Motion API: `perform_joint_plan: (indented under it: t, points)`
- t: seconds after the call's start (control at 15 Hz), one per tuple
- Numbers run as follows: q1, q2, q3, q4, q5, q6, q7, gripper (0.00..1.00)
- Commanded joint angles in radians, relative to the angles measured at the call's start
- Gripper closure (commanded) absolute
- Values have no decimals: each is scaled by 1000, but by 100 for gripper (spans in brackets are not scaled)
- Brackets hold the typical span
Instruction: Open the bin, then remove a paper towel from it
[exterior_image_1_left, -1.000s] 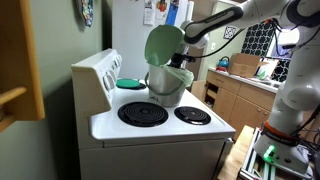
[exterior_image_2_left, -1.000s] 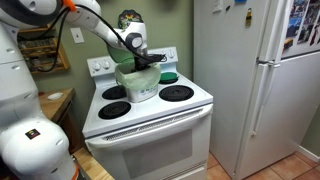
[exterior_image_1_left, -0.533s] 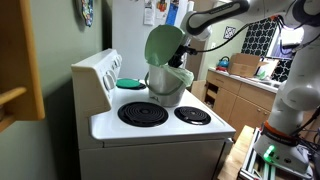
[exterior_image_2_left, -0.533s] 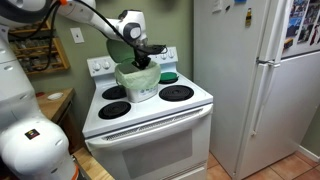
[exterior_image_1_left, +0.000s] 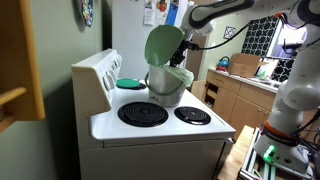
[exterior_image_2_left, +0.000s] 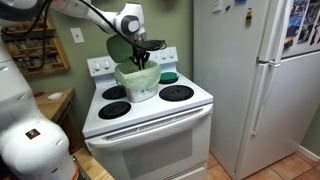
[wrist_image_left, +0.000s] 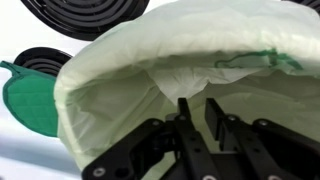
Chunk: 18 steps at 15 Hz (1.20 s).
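Pincer (wrist_image_left: 198, 108) hangs just over the open mouth of the bin (wrist_image_left: 100, 62), with its dark fingers (wrist_image_left: 183, 112) pointing down into it in the wrist view. The two fingers stand close together with only a narrow gap. A pale green crumpled fold of the bin's bag reaches up to one fingertip, but I cannot tell if the pincer really grips it or only touches it.

In both exterior views the pincer (exterior_image_1_left: 187, 47) (exterior_image_2_left: 141, 60) is above the rim of the bin, at the end of the arm, which comes in from the upper part of the frame.

The bin (exterior_image_1_left: 168, 86) (exterior_image_2_left: 137, 82) stands on the bench (exterior_image_1_left: 160, 130), which is the white top of a stove, at the back row of burners. Its lid (exterior_image_1_left: 162, 45) is open and stands almost upright over the rim. Inside, a thin pale green bag (wrist_image_left: 250, 40) lines the bin and folds over the rim.

A flat teal disc (exterior_image_1_left: 130, 83) (exterior_image_2_left: 168, 76) lies on the bench beside the bin and apart from it; in the wrist view it is at the left edge (wrist_image_left: 30, 95). Two black front burners (exterior_image_1_left: 143, 114) (exterior_image_1_left: 192, 115) lie in front of the bin. A white fridge (exterior_image_2_left: 260, 80) fills the right side of an exterior view.
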Motion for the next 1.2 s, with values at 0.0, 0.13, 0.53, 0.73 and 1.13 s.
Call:
perform_joint_plan:
  t: [0.0, 0.13, 0.53, 0.73, 1.13]
  points:
    - [20, 31, 16, -30, -8, 0, 8, 42]
    - [26, 55, 28, -45, -31, 34, 16, 28]
    - [27, 128, 47, -64, -41, 178, 7, 0]
    - [26, 152, 55, -61, -46, 185, 10, 0]
    - [23, 173, 59, -67, -84, 160, 19, 0]
